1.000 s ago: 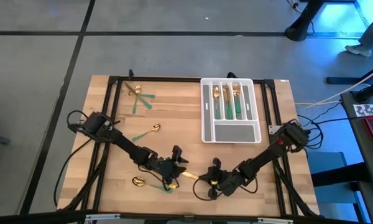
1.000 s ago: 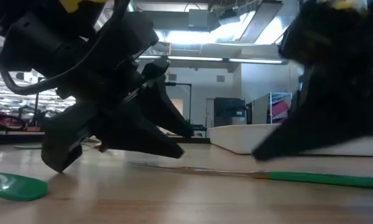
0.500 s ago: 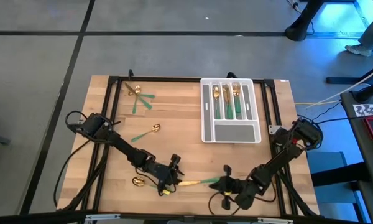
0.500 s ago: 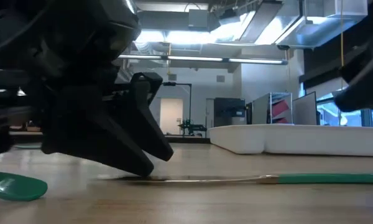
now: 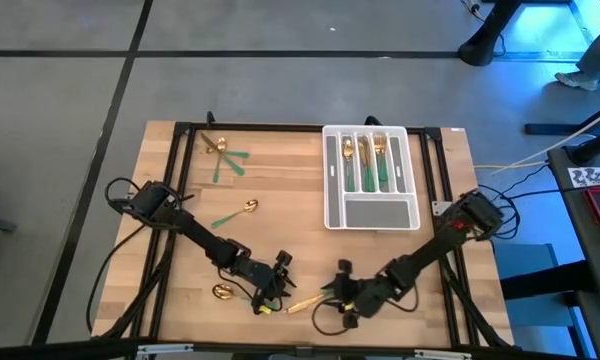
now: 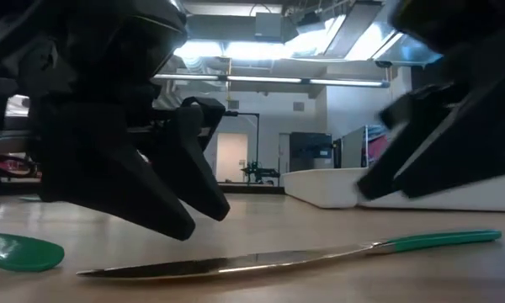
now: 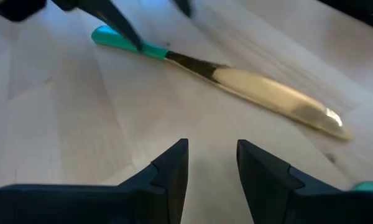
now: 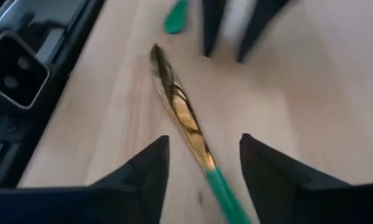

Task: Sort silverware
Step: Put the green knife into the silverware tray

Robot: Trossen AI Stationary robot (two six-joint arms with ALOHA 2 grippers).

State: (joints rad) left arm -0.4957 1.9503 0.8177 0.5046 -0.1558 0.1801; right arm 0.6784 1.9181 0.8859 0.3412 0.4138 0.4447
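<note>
The table [image 5: 280,210] carries everything, and on it, well beyond both grippers, sits the tray [image 5: 371,214] with several gold-and-green pieces already standing in its slots. Closer in, the left gripper [image 5: 277,272] hangs low over the table with its fingers [image 7: 174,171] parted and nothing between them; the right gripper [image 5: 342,283] faces it from the other side, its fingers [image 8: 146,171] also spread wide and holding nothing. Between the two grippers lies the knife [image 5: 306,300], flat on the wood, free of both: its gold blade [image 7: 280,102] points toward the left gripper and lies just ahead of those fingertips, while its green handle [image 8: 224,190] runs back in between the right gripper's fingers. A spoon [image 5: 223,291] lies just behind the left gripper, another spoon [image 5: 238,210] lies farther off beyond it, and a small cluster of pieces [image 5: 225,158] rests far off toward the table's back corner on the left arm's side. I judge the knife light and quite stiff, so it should not bend or sag in a pinch, but the polished blade looks slick and tapered and would likely slide or twist out. The handle seems the better hold: it is slim and even, taken across its width near the blade junction so the piece stays balanced. Lying so flat, it leaves little room beneath, so the fingertips must come right down to the wood.
</note>
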